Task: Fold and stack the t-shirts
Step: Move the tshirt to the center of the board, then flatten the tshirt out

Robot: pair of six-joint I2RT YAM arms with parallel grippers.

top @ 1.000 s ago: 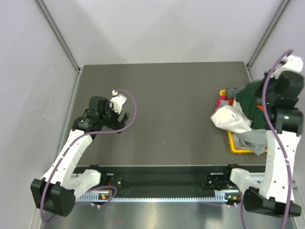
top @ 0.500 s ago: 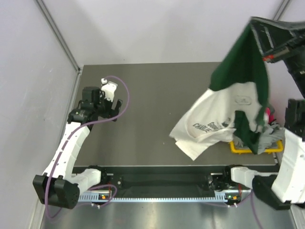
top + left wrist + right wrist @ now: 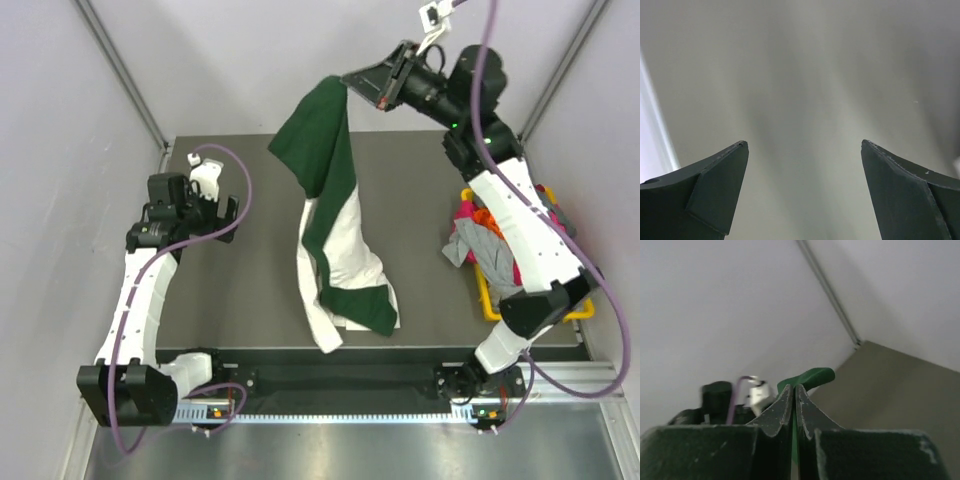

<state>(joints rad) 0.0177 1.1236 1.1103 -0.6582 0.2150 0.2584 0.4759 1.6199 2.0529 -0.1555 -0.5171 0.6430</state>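
Right end effector (image 3: 352,84) clamps the t-shirt (image 3: 335,210) high, letting it hang loose over the bench (image 3: 250,300); left end effector (image 3: 228,215) gapes empty.

R gripper (image 3: 349,82) w/ t-shirt (image 3: 322,140) aloft

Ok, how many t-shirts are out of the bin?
1: the white-and-green t-shirt, hanging from the right gripper over the table. Others are heaped in the yellow bin, some maybe hidden.
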